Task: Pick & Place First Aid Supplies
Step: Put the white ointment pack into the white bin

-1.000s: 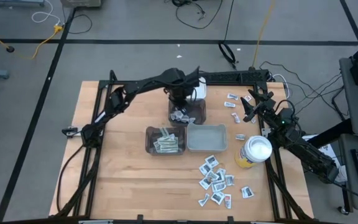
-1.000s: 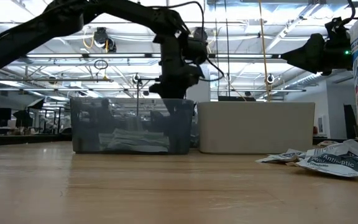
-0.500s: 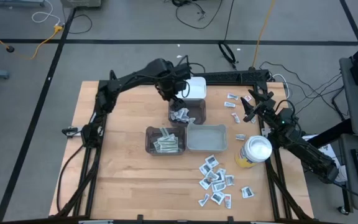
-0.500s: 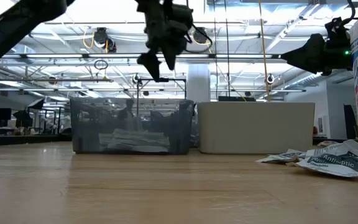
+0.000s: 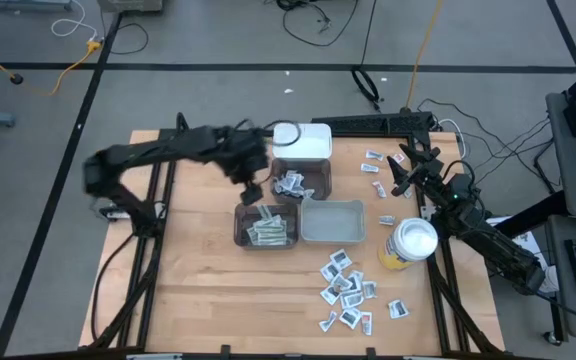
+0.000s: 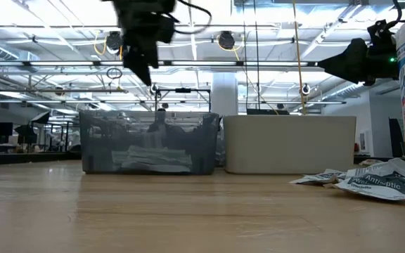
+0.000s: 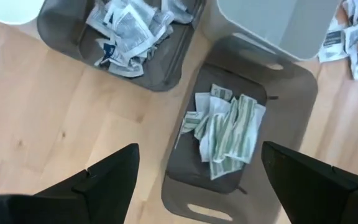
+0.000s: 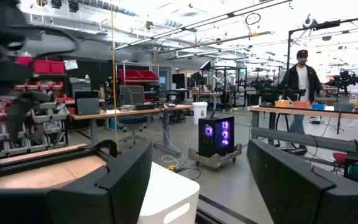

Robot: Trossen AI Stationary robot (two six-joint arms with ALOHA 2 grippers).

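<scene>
The left gripper [image 5: 251,190] hangs with jaws apart and empty over bare table [image 5: 198,270] beside the two dark bins [image 5: 266,226], having swung away from the rear bin, where it hovered a second ago. First aid supplies [image 5: 349,290] lie scattered near the table's front right edge. The right gripper [image 5: 400,172] waits, jaws apart, at the right rear edge.

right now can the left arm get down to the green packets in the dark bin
Probably yes: the left gripper hangs open beside the dark bin, whose top is open, and nothing covers the green packets.
</scene>
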